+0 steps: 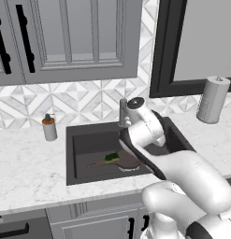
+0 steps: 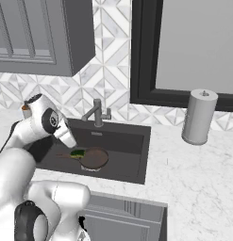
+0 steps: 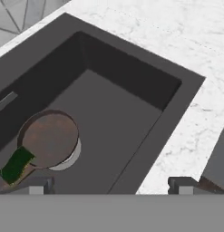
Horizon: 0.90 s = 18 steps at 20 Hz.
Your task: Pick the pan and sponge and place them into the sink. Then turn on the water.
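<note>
The dark brown pan (image 3: 52, 138) lies flat on the floor of the dark grey sink (image 3: 131, 72), over the silver drain. The sponge (image 3: 16, 165), green side showing, rests on the pan's handle side. From the base cameras the pan (image 1: 121, 162) (image 2: 94, 157) and the sponge (image 1: 111, 157) (image 2: 78, 153) lie together in the sink (image 1: 70, 154) (image 2: 137, 155). My gripper (image 3: 109, 186) hangs above the basin, open wide, with nothing between its fingers. The grey faucet (image 1: 122, 112) (image 2: 96, 113) stands at the sink's back rim. Water is out of view.
A soap dispenser (image 1: 49, 127) stands on the marble counter left of the sink. A paper towel roll (image 1: 212, 99) (image 2: 199, 116) stands at the back right. Grey cabinets hang above, and a dark-framed window sits behind the sink's right side.
</note>
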Motion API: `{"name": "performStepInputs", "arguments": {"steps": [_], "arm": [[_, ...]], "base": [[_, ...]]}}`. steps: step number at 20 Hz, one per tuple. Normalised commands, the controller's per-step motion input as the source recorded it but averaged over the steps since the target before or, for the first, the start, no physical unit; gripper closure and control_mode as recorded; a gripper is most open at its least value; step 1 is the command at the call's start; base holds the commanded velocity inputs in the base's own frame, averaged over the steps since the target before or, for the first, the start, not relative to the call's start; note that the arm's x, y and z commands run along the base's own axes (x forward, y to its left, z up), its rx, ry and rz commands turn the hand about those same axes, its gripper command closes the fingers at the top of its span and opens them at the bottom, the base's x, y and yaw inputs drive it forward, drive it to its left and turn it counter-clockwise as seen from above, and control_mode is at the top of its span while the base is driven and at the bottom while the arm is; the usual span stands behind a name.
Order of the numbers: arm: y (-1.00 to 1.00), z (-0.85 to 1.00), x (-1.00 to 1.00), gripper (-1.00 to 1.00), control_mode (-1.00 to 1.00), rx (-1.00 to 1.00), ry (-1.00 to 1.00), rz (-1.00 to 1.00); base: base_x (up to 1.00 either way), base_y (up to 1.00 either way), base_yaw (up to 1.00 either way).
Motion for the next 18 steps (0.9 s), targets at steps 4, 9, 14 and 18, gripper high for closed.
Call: {"name": "performStepInputs", "arguments": {"steps": [4, 9, 14, 18], "arm": [[-0.98, 0.47, -0.41, -1.00, -1.00, 0.00, -0.02, 0.39], [-0.99, 0.17, -0.12, -1.00, -1.00, 0.00, -0.07, 0.48], [-0.76, 0.00, 0.00, -1.00, -1.00, 0.00, -0.14, 0.48], [-0.46, 0.00, 0.13, -1.00, -1.00, 0.00, -0.27, 0.41]], "base": [[0.00, 0.00, 0.00], [0.00, 0.00, 0.00], [0.00, 0.00, 0.00], [0.00, 0.00, 0.00]]}}
